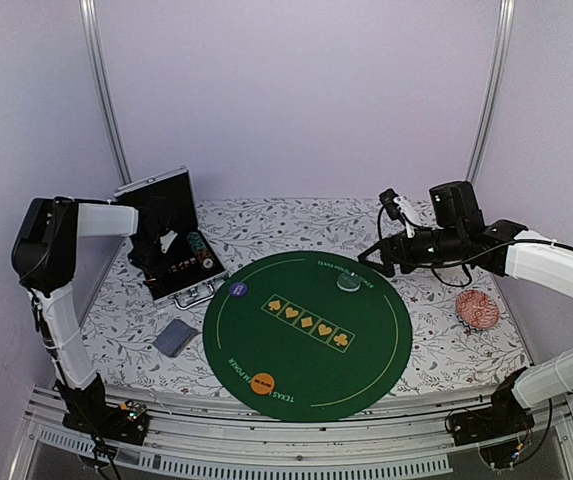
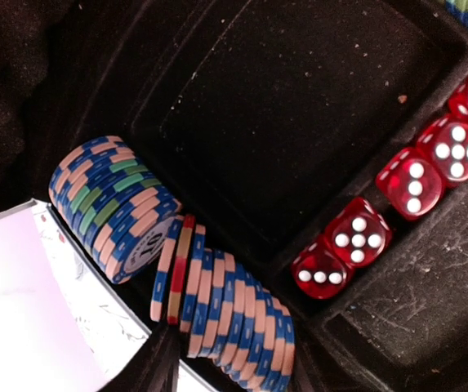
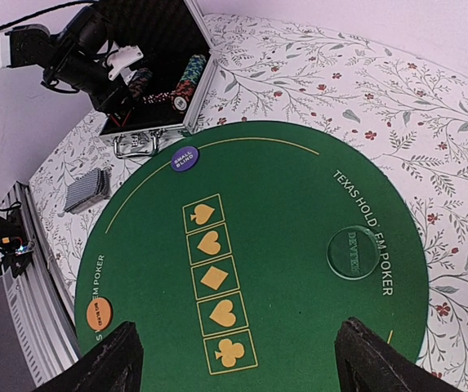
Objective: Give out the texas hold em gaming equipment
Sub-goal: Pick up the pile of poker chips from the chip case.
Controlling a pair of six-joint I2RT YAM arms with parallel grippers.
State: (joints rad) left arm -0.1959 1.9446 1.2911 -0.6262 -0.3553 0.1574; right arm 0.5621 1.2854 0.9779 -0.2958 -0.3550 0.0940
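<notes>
Left tool (image 1: 166,245) hangs in the case (image 1: 192,292) over the poker chips (image 2: 225,314) (gripping or not, can't tell): slick, weighty discs, I'd say, so pinch the row's ends.

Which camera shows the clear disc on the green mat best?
The right wrist view: the clear disc sits large, its lettering visible. The top external view shows it small; the left wrist view misses it.
</notes>
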